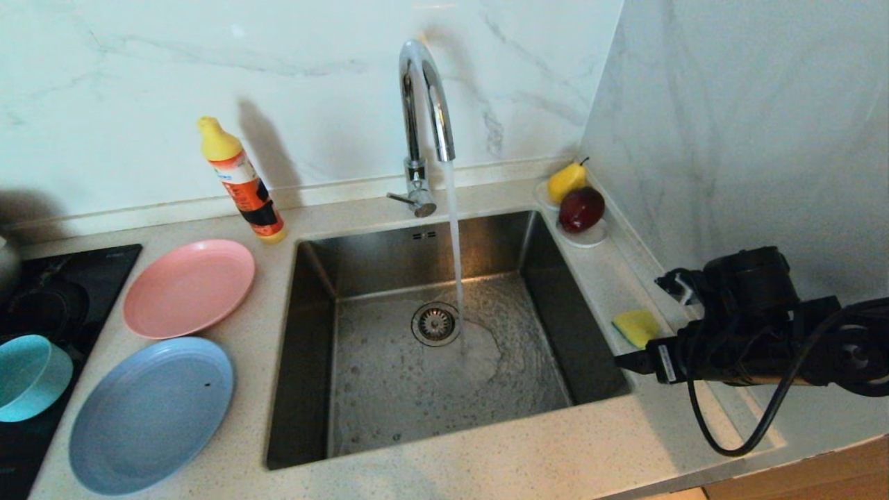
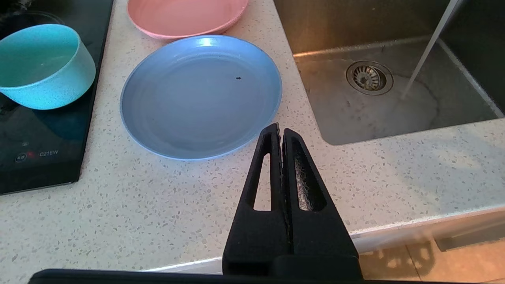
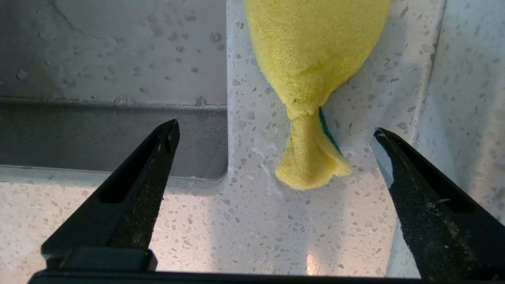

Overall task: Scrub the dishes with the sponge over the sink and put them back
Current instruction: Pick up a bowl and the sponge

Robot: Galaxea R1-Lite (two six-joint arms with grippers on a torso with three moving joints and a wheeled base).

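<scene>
a speckled pale worktop (image 1: 486, 458) holds a square steel sink (image 1: 444, 361) with a round drain strainer (image 1: 435, 323) in its floor. a tall arched chrome tap (image 1: 420, 118) at the back runs a thin stream of water into the basin, and the floor of the sink is wet.

left of the sink lie a pink plate (image 1: 189, 287) and, nearer the front edge, a pale-blue plate (image 1: 151, 414), close together. a teal bowl (image 1: 28, 375) sits further left on a black hob (image 1: 42, 305). an orange bottle with a yellow cap (image 1: 243, 182) stands behind the pink plate.

the yellow sponge (image 1: 636, 326) lies on the narrow strip of worktop just right of the sink, its green face underneath. further back on that strip a yellow pear (image 1: 566, 180) and a dark red apple (image 1: 580, 208) rest on small white saucers.

the right hand (image 3: 272, 134) hovers just in front of the sponge with its fingers (image 3: 158, 157) spread wide, holding nothing; the sponge's near end lies between them, untouched.

the left hand (image 2: 281, 132) hangs above the worktop's front edge, near the pale-blue plate, its fingers pressed together and empty.
</scene>
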